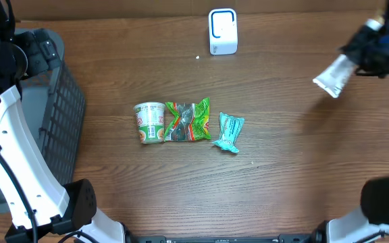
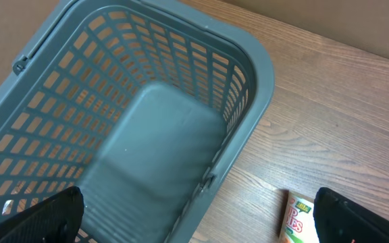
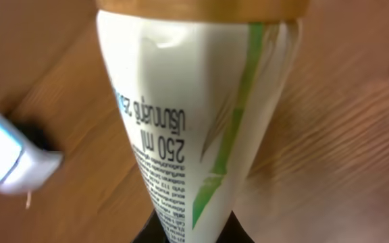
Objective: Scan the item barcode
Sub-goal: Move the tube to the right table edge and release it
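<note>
A white tube (image 1: 333, 75) with a green leaf print and small black text (image 3: 201, 115) hangs in the air at the right. My right gripper (image 1: 368, 50) is shut on its middle, and the wide end points down and left over the table. The white barcode scanner (image 1: 222, 31) stands at the back centre; in the right wrist view the scanner (image 3: 9, 158) lies blurred at the left, apart from the tube. My left gripper (image 2: 198, 226) is open over the grey basket (image 2: 242, 101), with nothing between its fingers (image 2: 42, 216).
A cup noodle (image 1: 150, 122), a green snack packet (image 1: 188, 120) and a teal packet (image 1: 229, 131) lie in a row mid-table. The grey basket (image 1: 59, 115) stands at the left edge. The cup noodle (image 2: 299, 217) also shows beside the left gripper's right finger.
</note>
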`<action>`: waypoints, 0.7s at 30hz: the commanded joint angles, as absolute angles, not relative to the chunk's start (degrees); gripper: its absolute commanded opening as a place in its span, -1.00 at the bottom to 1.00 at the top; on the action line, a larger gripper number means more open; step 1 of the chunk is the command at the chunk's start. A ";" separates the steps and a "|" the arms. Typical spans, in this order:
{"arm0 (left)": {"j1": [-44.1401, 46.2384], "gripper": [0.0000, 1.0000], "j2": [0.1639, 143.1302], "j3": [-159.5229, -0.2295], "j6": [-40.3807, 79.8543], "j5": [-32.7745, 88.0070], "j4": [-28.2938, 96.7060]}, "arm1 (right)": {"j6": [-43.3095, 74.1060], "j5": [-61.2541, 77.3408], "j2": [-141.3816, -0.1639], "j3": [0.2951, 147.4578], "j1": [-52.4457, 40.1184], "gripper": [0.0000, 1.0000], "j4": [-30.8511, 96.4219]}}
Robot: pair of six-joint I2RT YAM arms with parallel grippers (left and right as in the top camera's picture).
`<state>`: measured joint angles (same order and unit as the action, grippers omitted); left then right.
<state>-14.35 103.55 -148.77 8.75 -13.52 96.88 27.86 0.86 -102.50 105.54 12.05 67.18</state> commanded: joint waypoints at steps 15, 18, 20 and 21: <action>-14.33 0.99 103.77 -148.88 7.90 -13.47 96.79 | 42.78 7.62 -104.07 75.99 30.79 -0.07 40.58; -14.33 0.99 103.77 -148.88 7.90 -13.47 96.79 | 40.75 9.21 -104.05 76.14 29.98 0.15 40.77; -14.33 0.99 103.77 -148.88 7.90 -13.47 96.79 | 36.73 11.60 -104.05 77.06 29.34 0.43 41.17; -14.33 1.00 103.77 -148.88 7.90 -13.47 96.79 | 35.62 11.66 -103.92 78.17 28.84 0.49 42.52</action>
